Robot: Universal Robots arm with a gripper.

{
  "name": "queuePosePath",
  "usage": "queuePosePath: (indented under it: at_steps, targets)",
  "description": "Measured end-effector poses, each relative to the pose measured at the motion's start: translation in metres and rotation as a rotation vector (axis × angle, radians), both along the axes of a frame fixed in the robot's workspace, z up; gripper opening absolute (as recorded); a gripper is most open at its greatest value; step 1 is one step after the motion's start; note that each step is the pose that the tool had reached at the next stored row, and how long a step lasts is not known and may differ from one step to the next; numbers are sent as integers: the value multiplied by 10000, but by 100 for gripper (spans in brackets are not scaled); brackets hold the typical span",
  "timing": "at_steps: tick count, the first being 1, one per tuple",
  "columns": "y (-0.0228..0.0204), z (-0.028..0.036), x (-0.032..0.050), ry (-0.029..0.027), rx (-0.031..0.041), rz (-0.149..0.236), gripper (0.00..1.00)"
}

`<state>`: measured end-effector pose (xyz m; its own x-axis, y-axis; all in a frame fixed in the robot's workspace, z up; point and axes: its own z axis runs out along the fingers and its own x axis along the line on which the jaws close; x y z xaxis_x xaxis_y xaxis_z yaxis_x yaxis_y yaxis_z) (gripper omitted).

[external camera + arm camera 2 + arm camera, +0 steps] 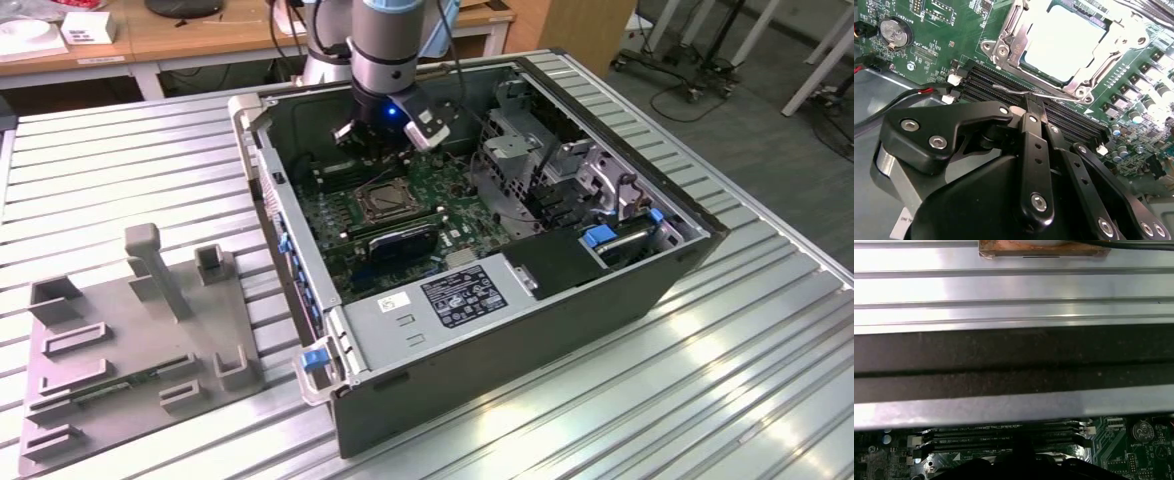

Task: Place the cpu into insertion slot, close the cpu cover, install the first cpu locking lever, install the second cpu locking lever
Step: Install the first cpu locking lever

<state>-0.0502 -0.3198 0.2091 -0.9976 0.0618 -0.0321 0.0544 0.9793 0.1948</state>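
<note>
Cpu [1064,42] lies in the insertion slot [1000,50]; arm [387,50] reaches down, fingers [1033,130] together at the locking lever [1014,91].

Green circuit board [929,55], silvery cpu cover [1104,57], black end effector [1040,114]

Ribbed silvery aluminium bench [747,400]. Directly on it: open dark-grey metal computer case [534,340], toward the exterior view's right. Flat grey fixture plate with upright blocks [120,350], toward its left, close beside the case.
</note>
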Motion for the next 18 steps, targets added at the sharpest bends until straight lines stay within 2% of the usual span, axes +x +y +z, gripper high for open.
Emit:
queuePosePath:
  at_steps: [18]
  targets:
    - [0, -125, 27, 1, -1, 0, 11]
